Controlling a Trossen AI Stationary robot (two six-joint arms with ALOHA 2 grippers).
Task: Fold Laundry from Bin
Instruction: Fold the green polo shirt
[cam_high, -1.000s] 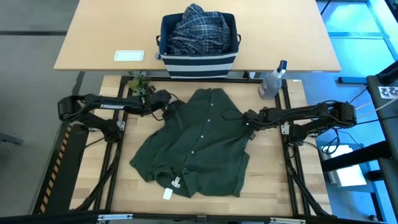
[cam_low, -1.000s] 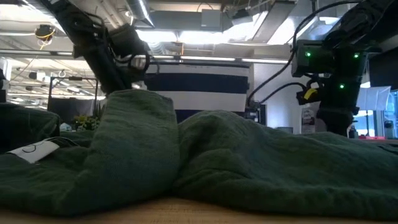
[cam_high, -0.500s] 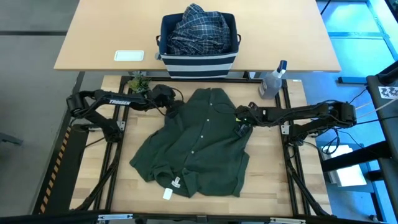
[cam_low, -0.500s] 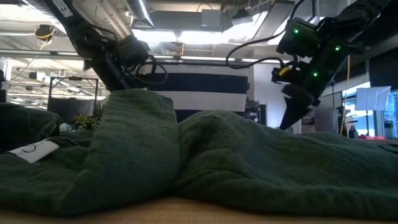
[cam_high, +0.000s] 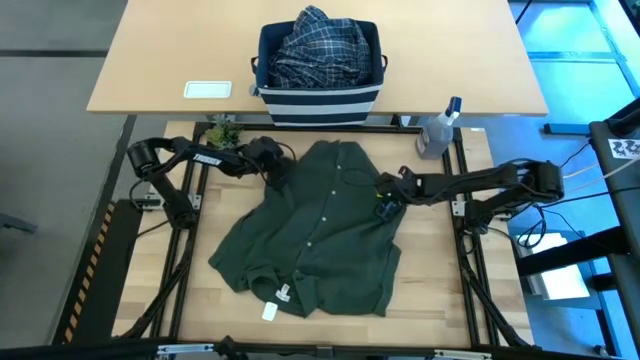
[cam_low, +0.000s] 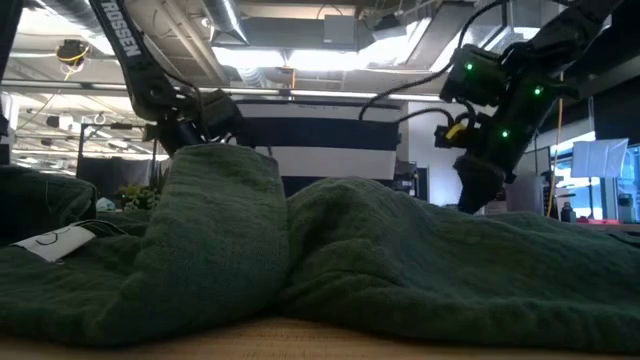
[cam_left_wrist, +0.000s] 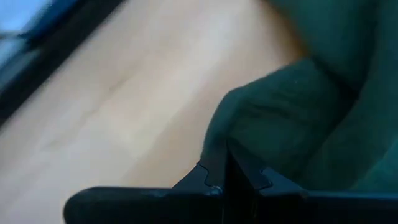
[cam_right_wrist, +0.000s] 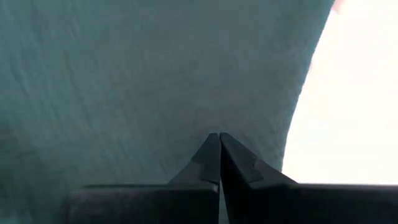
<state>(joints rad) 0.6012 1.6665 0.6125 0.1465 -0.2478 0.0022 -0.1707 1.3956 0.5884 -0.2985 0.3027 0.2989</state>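
Note:
A dark olive-green shirt (cam_high: 315, 230) lies spread on the wooden table, buttons up, collar toward the near edge; in the low view (cam_low: 350, 260) it fills the foreground in humps. My left gripper (cam_high: 268, 160) is shut at the shirt's far-left edge by the hem. My right gripper (cam_high: 387, 196) is shut at the shirt's right edge. The navy bin (cam_high: 318, 95) with white stripes stands on the far table and holds the blue-and-white plaid shirt (cam_high: 318, 45). The black garment is out of view. My left gripper is at the shirt's edge (cam_left_wrist: 219, 148) with its two fingertips shut on nothing, coming in low from the table's left. The shirt lies slack on the table. My right gripper is shut over the cloth just inside the shirt's right edge (cam_right_wrist: 214, 127), slanting down from the table's right. Whether it has any cloth between its fingers, one layer or several, I cannot tell. The shirt lies on the table around the fingers.
A clear spray bottle (cam_high: 438, 130) stands at the table's far right corner. A small green plant (cam_high: 222, 133) sits at the far left corner. A white flat object (cam_high: 208, 90) lies on the far table, left of the bin. White labels (cam_high: 272, 308) show at the shirt's collar.
My left gripper has gone down, to the shirt's far-left edge. My right gripper has gone toward the table's left onto the shirt's right edge and has tipped its fingers toward the left. The shirt has kept its place.

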